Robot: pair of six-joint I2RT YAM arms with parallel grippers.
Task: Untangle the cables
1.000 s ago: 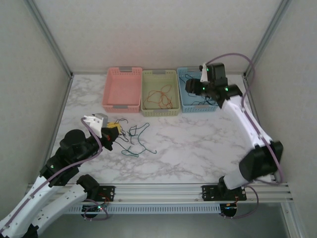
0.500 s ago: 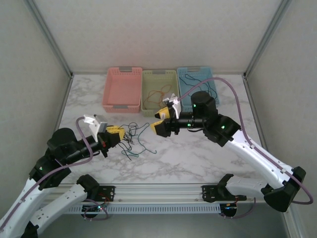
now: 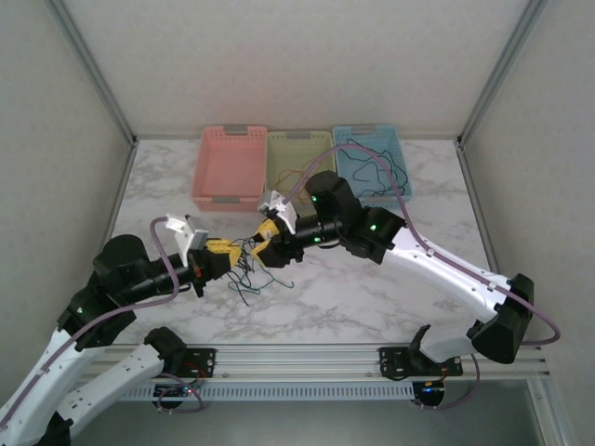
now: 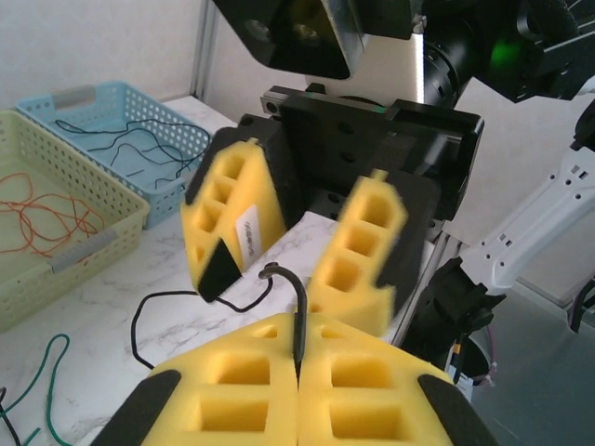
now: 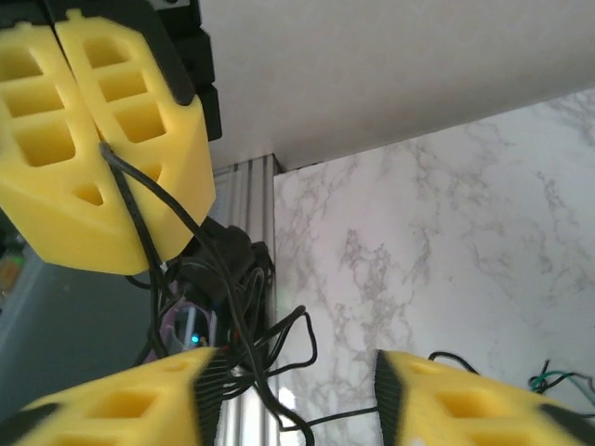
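Blur over the right claw (image 4: 290, 269)

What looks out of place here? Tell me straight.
A knot of green and black cables lies loose on the table, outside the baskets where other cables sit sorted. The left gripper pinches one black strand. Nothing looks damaged.

Bare worktop (image 3: 353, 302) lies open along the near edge. Three baskets (image 3: 230, 197) block the far edge. Left of centre, the left tool (image 3: 223, 249) and right tool (image 3: 268, 249) nearly touch above loose cables (image 3: 256, 279).
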